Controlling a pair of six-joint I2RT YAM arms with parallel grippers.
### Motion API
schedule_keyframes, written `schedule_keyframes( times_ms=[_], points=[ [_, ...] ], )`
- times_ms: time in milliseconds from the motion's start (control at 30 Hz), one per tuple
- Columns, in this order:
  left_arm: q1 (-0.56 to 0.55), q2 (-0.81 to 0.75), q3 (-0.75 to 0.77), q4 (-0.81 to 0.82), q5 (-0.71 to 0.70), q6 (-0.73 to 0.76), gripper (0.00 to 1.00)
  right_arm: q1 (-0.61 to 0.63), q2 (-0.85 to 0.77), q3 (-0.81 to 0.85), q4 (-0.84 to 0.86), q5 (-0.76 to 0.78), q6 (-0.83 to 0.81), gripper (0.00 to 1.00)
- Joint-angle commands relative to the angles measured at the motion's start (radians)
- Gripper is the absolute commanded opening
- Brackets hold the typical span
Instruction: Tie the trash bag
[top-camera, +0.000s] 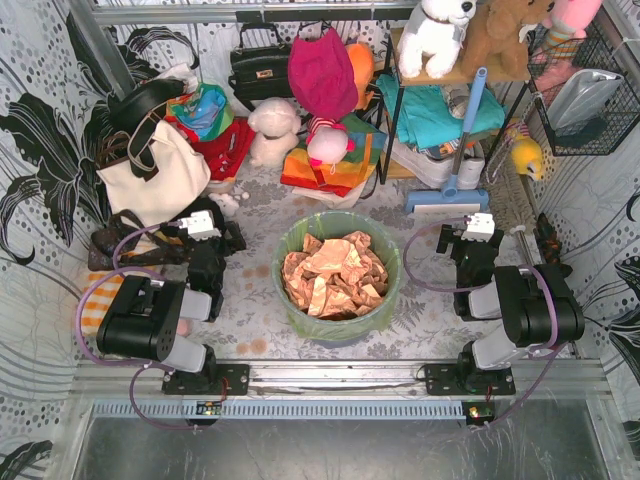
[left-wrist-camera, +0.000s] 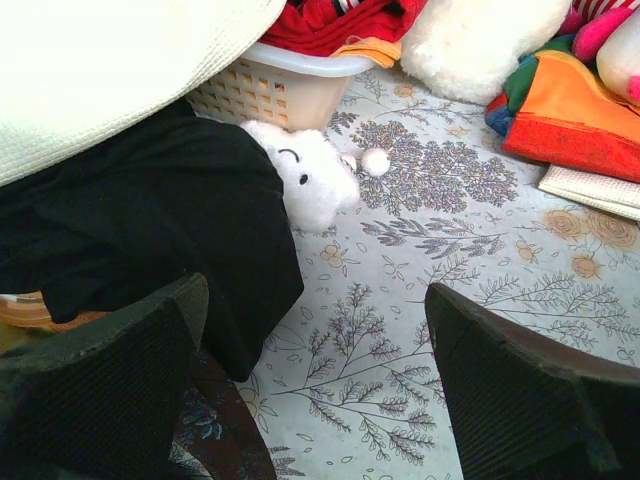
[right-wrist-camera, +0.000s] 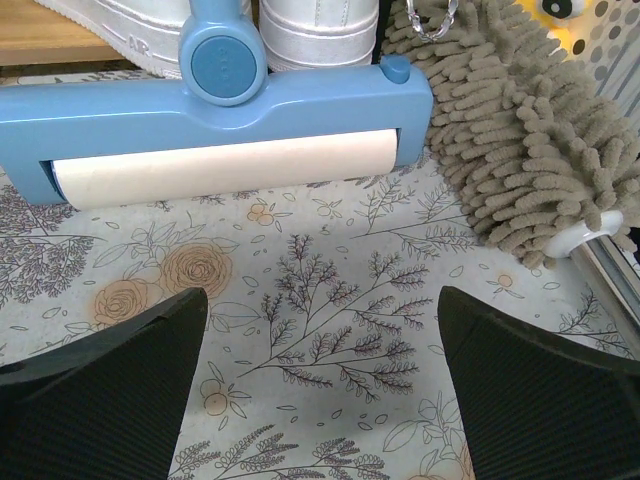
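1. Dead centre of the floral-print counter (top-camera: 250, 320), a thin translucent lime-green plastic trash bag (top-camera: 335, 219) lines a round blue-grey bin (top-camera: 345, 330). Its mouth is open, with crumpled copper-brown paper (top-camera: 333, 275) inside.
2. Left jaws are at the bin's 9 o'clock, spread wide and holding nothing.
3. Right jaws at 3 o'clock, same deal: wide apart, empty, facing a blue-framed roller with a white roll (right-wrist-camera: 215, 120).

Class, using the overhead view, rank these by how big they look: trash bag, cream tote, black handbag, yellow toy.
1. The trash bag, clearly largest.
2. The cream tote.
3. The black handbag.
4. The yellow toy, clearly smallest.
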Motion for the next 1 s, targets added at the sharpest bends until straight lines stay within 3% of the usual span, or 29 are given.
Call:
schedule_keyframes(
  times_ms=[0, 967],
  points=[
    [0.010, 0.001, 0.013, 0.029, 0.013, 0.008, 0.98, 0.006, 0.002, -0.001, 0.032, -0.015, 0.002, 0.97],
    [0.010, 0.000, 0.011, 0.032, 0.032, 0.016, 0.98, 0.006, 0.002, -0.002, 0.038, -0.015, 0.002, 0.97]
  ],
)
